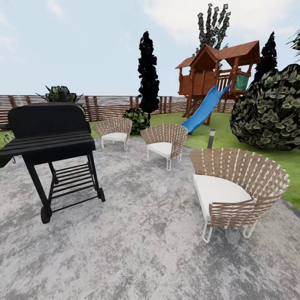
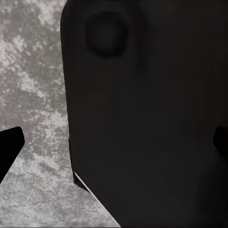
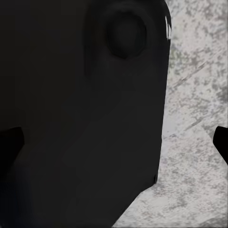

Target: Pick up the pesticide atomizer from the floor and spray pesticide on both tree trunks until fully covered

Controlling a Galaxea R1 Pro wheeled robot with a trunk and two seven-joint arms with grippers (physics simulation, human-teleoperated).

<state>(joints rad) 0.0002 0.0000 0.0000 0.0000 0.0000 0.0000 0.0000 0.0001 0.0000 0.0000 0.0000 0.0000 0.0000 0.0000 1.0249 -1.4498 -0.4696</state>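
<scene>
I'm on the grey patio (image 1: 137, 250), sprayer nowhere in sight, grill (image 1: 50, 141) at left and chairs (image 1: 233, 191) at right, both my empty hands hanging open beside my dark body.

Pretty clearly a backyard garden: grey stone patio (image 1: 137, 233) with a black barbecue grill (image 1: 52, 141) and three wicker chairs (image 1: 235, 187), then a lawn (image 1: 225, 137) with a wooden playset (image 1: 216, 71) and blue slide (image 1: 204, 109), all ringed by a slatted wood fence (image 1: 108, 106).
</scene>
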